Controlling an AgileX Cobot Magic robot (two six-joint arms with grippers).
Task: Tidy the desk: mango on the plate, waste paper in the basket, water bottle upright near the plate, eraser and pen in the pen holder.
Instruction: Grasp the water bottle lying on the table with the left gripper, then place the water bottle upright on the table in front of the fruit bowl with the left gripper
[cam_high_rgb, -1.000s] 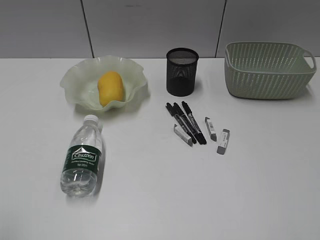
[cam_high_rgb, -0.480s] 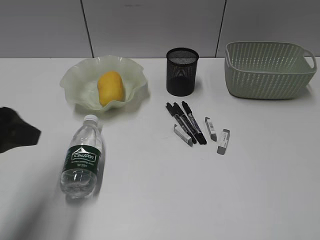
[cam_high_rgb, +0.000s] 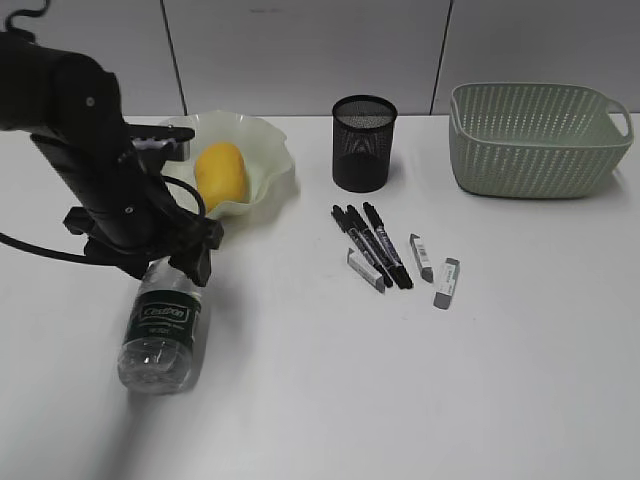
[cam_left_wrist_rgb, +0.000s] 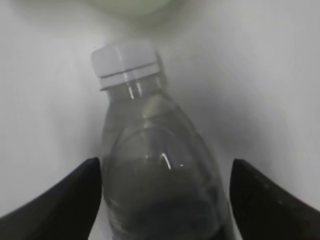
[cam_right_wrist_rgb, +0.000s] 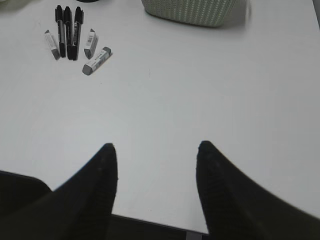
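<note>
I have the left gripper over the bottle, which lies on its side on the desk, cap end toward the plate and base toward me. Its long axis runs nearly straight away from the wrist camera, tilted a little left at the cap. The jaws stand spread, nothing in them, one finger on each side of the bottle's shoulder, so the body sits between them and across their closing line. That is the relation I care about: closing would pinch across the width, not along the length. From the wrist view I cannot tell whether the fingertips touch the plastic. The right gripper hangs parted and empty over bare desk, well apart from the bottle, so the left arm is the nearer one. The mango is in the plate.
</note>
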